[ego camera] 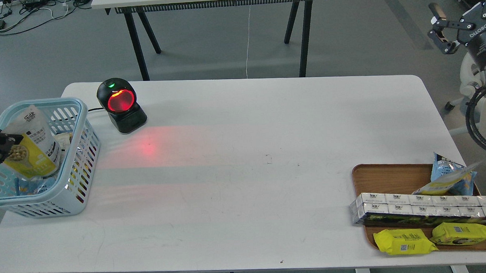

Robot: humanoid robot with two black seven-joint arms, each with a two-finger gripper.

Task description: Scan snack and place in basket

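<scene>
The snack point(33, 144), a pouch with a yellow lower front, a bean picture and a white top, stands tilted inside the light blue basket point(80, 158) at the table's left edge. My left gripper point(3, 148) comes in from the left edge and is shut on the pouch's left side, inside the basket. My right gripper point(445, 26) is open and empty, raised off the table at the far right. The black scanner point(121, 105) with its red window stands right of the basket and casts a red glow on the table.
Other packs lie under the snack in the basket. A brown wooden tray point(384, 180) at the front right holds a light blue and yellow pouch point(450, 177), a row of white boxes point(423, 209) and two yellow flat packs point(404, 242). A second table stands behind.
</scene>
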